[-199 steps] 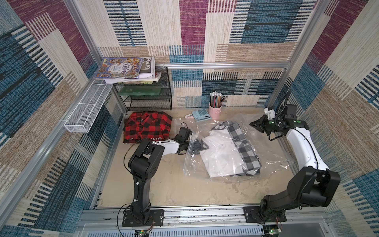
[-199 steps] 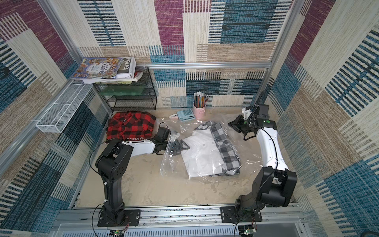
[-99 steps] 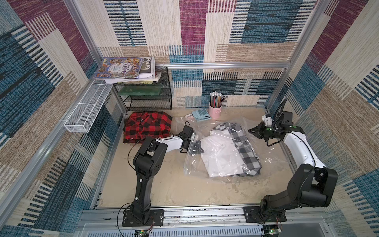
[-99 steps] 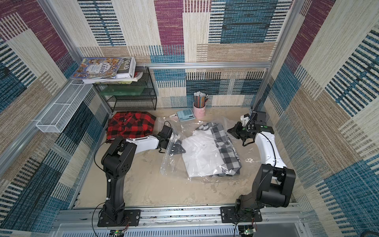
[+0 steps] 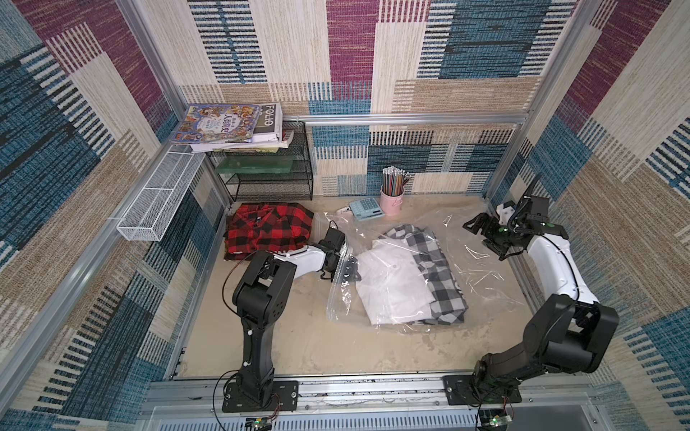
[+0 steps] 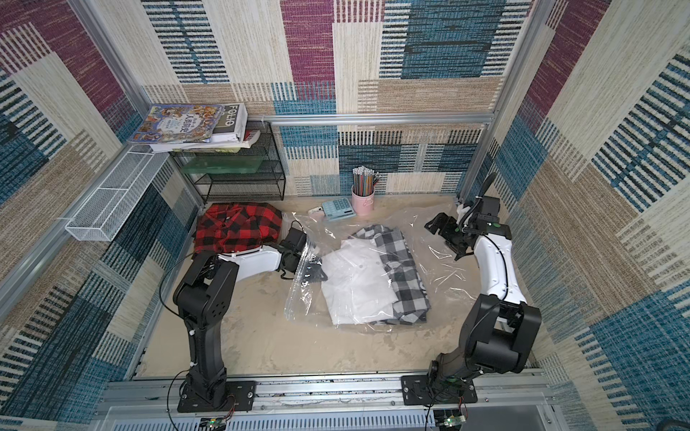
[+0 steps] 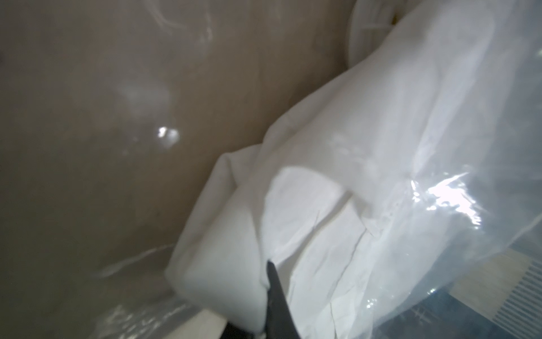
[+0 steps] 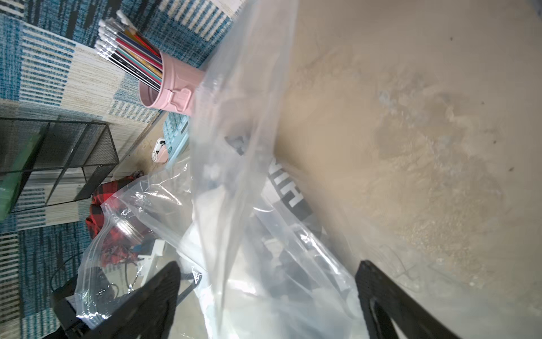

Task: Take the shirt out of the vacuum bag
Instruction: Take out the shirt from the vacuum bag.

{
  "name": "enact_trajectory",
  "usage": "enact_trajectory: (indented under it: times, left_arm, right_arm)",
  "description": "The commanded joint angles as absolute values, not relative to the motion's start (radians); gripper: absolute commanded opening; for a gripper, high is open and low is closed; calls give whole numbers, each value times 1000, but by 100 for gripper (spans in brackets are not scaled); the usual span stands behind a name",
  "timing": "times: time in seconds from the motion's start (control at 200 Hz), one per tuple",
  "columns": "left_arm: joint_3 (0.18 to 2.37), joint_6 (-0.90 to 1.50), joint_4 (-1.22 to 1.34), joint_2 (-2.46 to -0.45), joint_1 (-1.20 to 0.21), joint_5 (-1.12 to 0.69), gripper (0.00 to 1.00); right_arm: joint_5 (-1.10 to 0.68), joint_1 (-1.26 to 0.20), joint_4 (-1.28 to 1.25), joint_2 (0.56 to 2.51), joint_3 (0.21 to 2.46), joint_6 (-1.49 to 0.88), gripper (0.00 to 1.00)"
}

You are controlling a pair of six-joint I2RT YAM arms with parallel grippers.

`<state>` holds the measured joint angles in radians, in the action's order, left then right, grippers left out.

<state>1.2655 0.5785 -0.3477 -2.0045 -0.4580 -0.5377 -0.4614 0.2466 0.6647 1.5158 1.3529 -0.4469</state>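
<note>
**Plastic vacuum bag flat on table, two shirts inside**

Top views: the vacuum bag (image 5: pixel 481 270) lies spread mid-table in both, with its mouth toward the left arm. White shirt (image 5: pixel 392 287) and grey checked shirt (image 5: pixel 442 276) lie folded inside it, overlapping, with the checked one on the right arm's side. Left gripper (image 5: pixel 349 266) sits low, pushed in at the bag mouth, next to the white shirt's edge. Right gripper (image 5: pixel 481 236) is raised over the bag's far right corner, jaws spread. Red plaid shirt (image 5: pixel 269 231) lies outside the bag, in front of the wire rack (image 5: pixel 269 183). Pink pencil cup (image 5: pixel 392 199) and calculator (image 5: pixel 367 209) stand at the back wall, near the bag's far edge.

Left wrist: white fabric under crinkled film fills most of the frame. The black fingers (image 7: pixel 277 302) show as one closed blade against a fold. Cannot tell if cloth is pinched.

Right wrist: both black fingers (image 8: pixel 372 287) stand wide apart. A ridge of bag film rises between them, unclamped. The cup, calculator, rack and plaid shirt show behind.
</note>
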Motion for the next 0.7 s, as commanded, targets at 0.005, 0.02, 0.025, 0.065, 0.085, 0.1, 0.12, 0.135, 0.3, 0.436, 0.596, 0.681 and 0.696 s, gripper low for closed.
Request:
enact_trajectory:
  times: [0.005,0.02,0.025,0.065,0.085,0.1,0.12,0.135,0.3,0.436,0.596,0.681,0.696]
  left_arm:
    - [1272,538,-426,-1972,-457,-503,0]
    - [1273,538,-426,-1968,-457,-506,0]
    - [1273,538,-426,-1967,-457,-506,0]
    - [1272,540,-429,-1960,-457,-510,0]
    - [1272,540,-431,-1958,-457,-512,0]
    - [1272,539,-431,-1956,-457,-514,0]
    - [1273,538,-433,-1956,-457,-518,0]
    - [1275,537,-435,-1956,-457,-519,0]
    - [1284,522,-455,-1958,-456,-532,0]
    - [1283,512,-467,-1932,-455,-536,0]
    - [1291,514,-474,-1922,-454,-553,0]
    - [1295,511,-480,-1926,-453,-557,0]
    - [1297,509,-480,-1925,-454,-558,0]
  right_arm:
    - [-359,143,714,1508,1407,-390,96]
    - [-346,120,719,1508,1410,-387,96]
    - [-342,112,720,1507,1413,-387,96]
    - [-294,54,733,1506,1422,-382,96]
    - [-264,26,743,1506,1429,-383,96]
    - [-239,9,753,1506,1434,-385,96]
    - [-205,-8,765,1506,1439,-389,96]
    - [-179,-20,772,1506,1441,-392,96]
    - [-55,0,807,1473,1472,-391,96]
    - [-234,-64,655,1402,1421,-309,96]
    - [-224,-261,631,1411,1428,-281,96]
    - [-205,-340,643,1447,1409,-308,96]
    - [-209,-350,641,1455,1399,-316,96]
